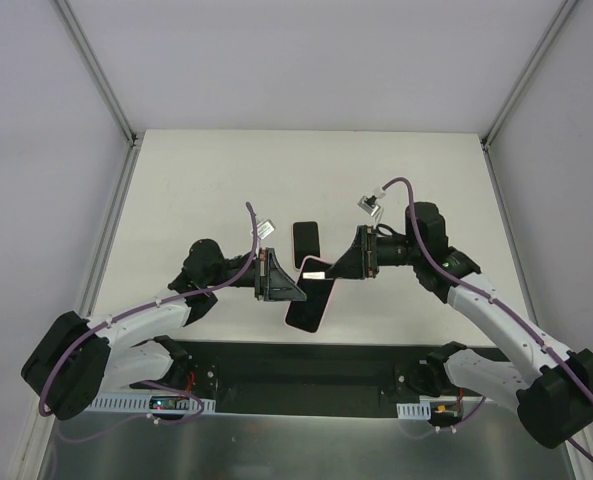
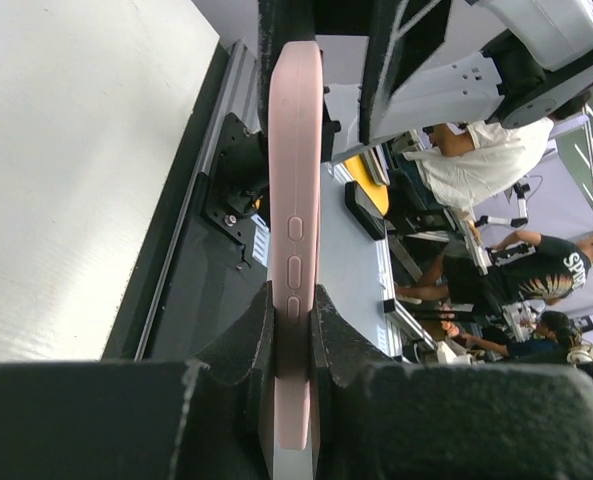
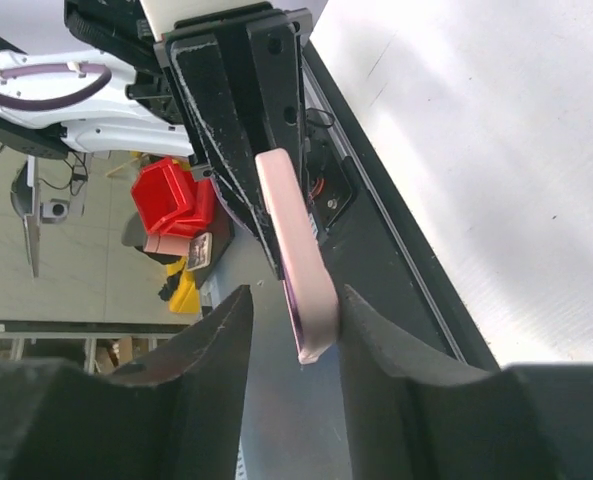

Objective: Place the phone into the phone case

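A pink phone case (image 1: 311,298) with a dark face is held up in the air between both arms, above the table's near edge. My left gripper (image 1: 281,278) is shut on one long edge of it; in the left wrist view the case (image 2: 294,200) stands edge-on between my jaws (image 2: 294,320), side buttons showing. My right gripper (image 1: 338,268) is open around the case's other end (image 3: 296,250): one finger (image 3: 376,340) touches it, the other stands apart. A black phone (image 1: 306,238) lies flat on the white table behind the case. I cannot tell whether the case holds anything.
The black base rail (image 1: 306,365) runs along the table's near edge under the case. Metal frame posts (image 1: 96,70) rise at the table's back corners. The left gripper (image 3: 241,110) shows in the right wrist view, gripping the case's far end.
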`<state>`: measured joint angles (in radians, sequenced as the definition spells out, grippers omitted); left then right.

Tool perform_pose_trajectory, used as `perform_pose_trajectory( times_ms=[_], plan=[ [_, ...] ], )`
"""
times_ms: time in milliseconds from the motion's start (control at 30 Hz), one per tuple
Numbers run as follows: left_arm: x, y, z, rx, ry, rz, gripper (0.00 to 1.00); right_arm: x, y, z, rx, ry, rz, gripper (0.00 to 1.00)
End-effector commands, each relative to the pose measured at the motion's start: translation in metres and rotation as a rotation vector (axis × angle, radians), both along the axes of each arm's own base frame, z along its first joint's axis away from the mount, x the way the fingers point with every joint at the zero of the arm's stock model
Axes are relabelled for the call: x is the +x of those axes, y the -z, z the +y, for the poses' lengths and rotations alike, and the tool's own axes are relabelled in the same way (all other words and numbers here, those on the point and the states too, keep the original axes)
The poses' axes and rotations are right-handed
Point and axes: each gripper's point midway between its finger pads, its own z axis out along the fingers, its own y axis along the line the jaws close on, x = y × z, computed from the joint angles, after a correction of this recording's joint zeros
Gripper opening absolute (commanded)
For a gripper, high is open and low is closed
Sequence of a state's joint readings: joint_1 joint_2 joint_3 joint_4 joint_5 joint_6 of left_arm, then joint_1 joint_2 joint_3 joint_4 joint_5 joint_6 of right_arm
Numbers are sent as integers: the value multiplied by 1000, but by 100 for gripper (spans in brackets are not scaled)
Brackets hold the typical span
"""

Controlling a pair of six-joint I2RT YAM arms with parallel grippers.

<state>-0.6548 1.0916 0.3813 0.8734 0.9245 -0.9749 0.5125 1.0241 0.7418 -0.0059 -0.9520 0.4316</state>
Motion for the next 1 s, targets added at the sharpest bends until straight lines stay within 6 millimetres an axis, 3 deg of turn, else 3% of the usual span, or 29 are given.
perform_pose_trajectory(
  times_ms=[0, 33, 133, 233, 400, 467, 633, 667, 700, 800, 967],
  plan=[
    [-1, -33, -2, -74, 26, -119, 0, -3, -25, 1, 49, -44, -65, 33],
    [1, -30, -3, -60, 22, -112, 0, -3, -24, 2, 49, -46, -65, 24],
    [8, -23, -5, -11, -5, -96, 0, -1, -24, 2, 44, -35, -66, 11],
    [14, -13, -6, 52, -43, -93, 0, 1, -8, -2, -43, 5, -13, 5],
    [19, -9, -11, 134, -60, -108, 0, 11, -2, -4, -121, 55, 9, 2],
    [20, -7, -12, 142, -56, -104, 0, 13, -1, -5, -138, 73, 14, 6],
    [20, -8, -13, 141, -52, -102, 0, 14, -5, -5, -123, 87, -2, 32],
    [19, -9, -13, 138, -49, -105, 0, 14, -7, -5, -120, 90, -10, 31],
    [19, -9, -13, 139, -49, -103, 0, 14, -7, -5, -117, 89, -13, 14],
    [19, -6, -13, 145, -48, -91, 0, 14, -8, -4, -110, 83, -18, 3],
    [20, -5, -14, 147, -53, -78, 0, 17, -1, -5, -135, 103, -2, 5]
  ],
)
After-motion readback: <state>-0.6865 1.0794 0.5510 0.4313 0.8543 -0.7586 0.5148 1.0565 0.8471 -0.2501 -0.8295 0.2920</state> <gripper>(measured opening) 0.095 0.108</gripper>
